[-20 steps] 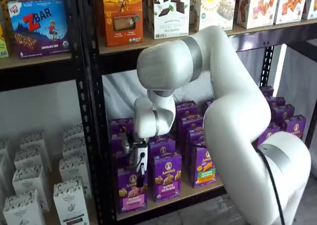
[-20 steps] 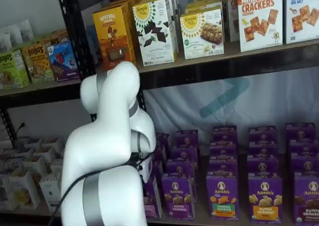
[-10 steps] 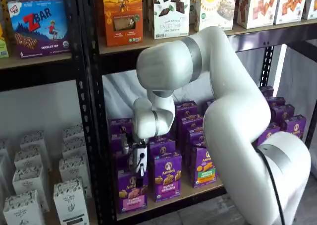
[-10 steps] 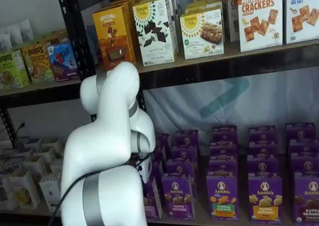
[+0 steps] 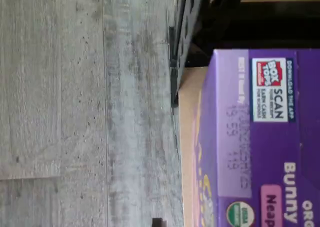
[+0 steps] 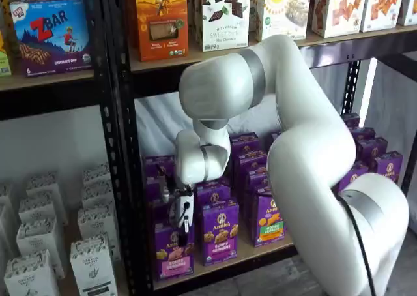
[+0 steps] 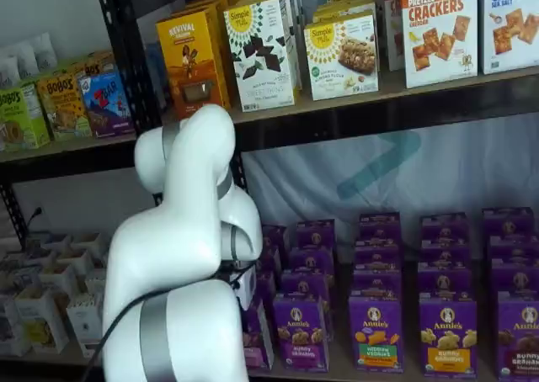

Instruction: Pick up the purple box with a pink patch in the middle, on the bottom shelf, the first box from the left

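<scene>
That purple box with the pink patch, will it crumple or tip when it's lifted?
The purple box looks like stiff printed cardboard, so it probably holds shape. It's tall and narrow, so likely tippy if nudged. Its glossy-looking top might be a little slippery.

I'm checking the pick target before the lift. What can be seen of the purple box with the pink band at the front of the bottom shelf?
The purple box is cardboard by its look and stands upright on the bottom shelf, in the front row beside a black upright. Its face shows a round logo, pictured snacks and a pink band low down. The wrist view shows its top flap with a printed date code and a Box Tops label. The gripper reaches down low at the box; whether the jaws grip it cannot be told.
</scene>
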Robot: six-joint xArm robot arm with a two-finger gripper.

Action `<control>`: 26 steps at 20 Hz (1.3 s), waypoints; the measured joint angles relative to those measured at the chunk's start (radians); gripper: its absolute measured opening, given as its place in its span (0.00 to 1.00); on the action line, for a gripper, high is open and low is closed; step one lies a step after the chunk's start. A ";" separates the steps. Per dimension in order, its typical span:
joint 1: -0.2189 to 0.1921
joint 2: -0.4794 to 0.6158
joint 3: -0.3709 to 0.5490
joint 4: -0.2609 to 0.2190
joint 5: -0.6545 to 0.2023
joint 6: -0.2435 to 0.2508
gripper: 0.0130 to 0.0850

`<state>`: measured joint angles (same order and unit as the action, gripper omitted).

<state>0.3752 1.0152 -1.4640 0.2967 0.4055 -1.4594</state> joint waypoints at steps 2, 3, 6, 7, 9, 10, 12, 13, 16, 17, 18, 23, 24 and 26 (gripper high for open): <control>0.000 -0.001 0.004 0.001 -0.006 -0.001 0.61; 0.001 -0.002 0.006 0.002 -0.010 -0.002 0.56; 0.002 -0.004 0.011 0.008 -0.019 -0.006 0.50; 0.003 -0.005 0.013 0.009 -0.020 -0.007 0.44; 0.003 -0.006 0.016 0.012 -0.024 -0.009 0.44; 0.004 -0.007 0.018 0.013 -0.027 -0.009 0.44; 0.004 -0.009 0.020 0.012 -0.028 -0.009 0.44; 0.004 -0.010 0.021 0.012 -0.028 -0.009 0.44; 0.004 -0.011 0.024 0.013 -0.028 -0.010 0.39; 0.004 -0.012 0.024 0.013 -0.028 -0.010 0.33; 0.004 -0.012 0.025 0.014 -0.028 -0.010 0.33; 0.005 -0.018 0.034 0.016 -0.032 -0.012 0.33; 0.006 -0.021 0.037 0.018 -0.033 -0.013 0.33; 0.006 -0.026 0.044 0.017 -0.036 -0.012 0.33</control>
<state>0.3815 0.9893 -1.4203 0.3139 0.3694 -1.4713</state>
